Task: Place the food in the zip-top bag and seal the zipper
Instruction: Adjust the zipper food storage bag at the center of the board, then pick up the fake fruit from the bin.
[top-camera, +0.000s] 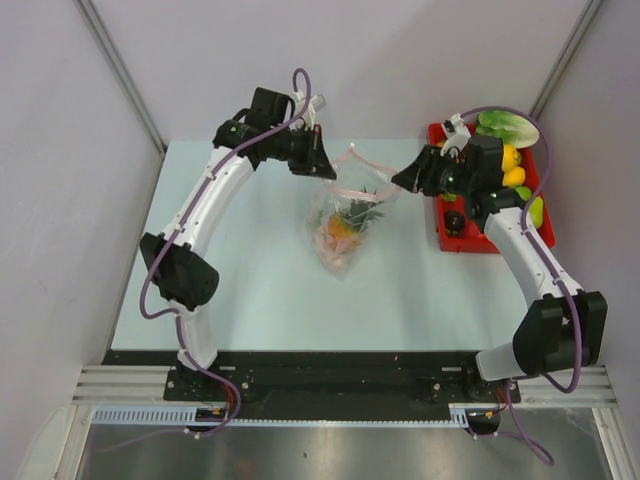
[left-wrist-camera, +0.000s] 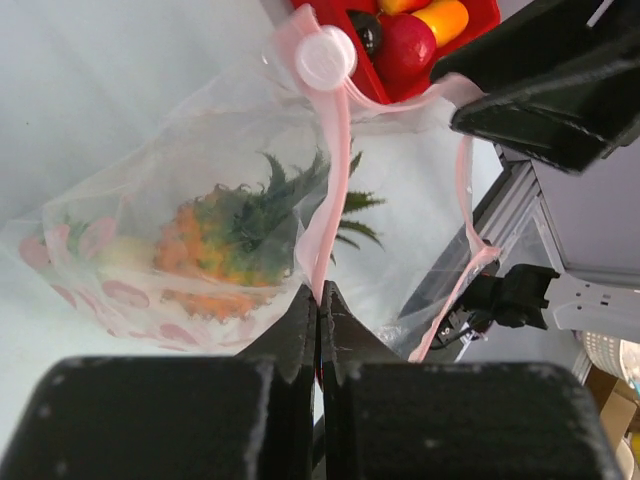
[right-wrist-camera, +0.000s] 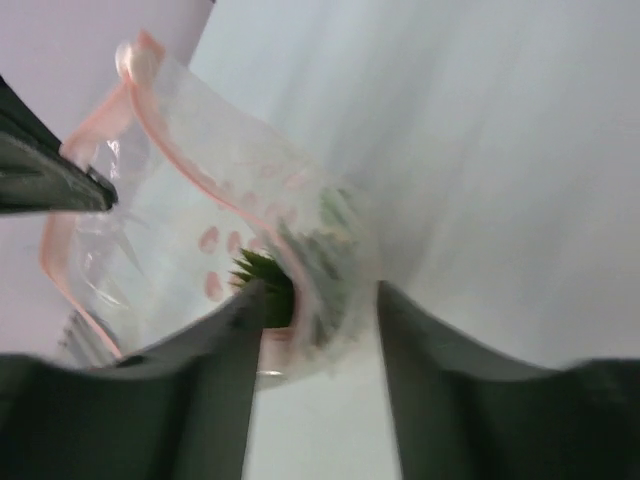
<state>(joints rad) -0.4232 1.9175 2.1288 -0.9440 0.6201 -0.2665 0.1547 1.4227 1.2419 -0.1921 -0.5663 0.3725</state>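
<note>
Left tool (left-wrist-camera: 318, 310) up close is clamped on the zipper (left-wrist-camera: 335, 180). That strip runs straight away from it toward the right tool (right-wrist-camera: 318, 295), whose jaws are apart, bag (left-wrist-camera: 150, 250) with food (left-wrist-camera: 225, 235) just ahead.

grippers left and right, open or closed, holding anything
left gripper: closed, jaws pinching the zipper.
right gripper: open, jaws apart at the zip-top bag, gripping nothing.
</note>
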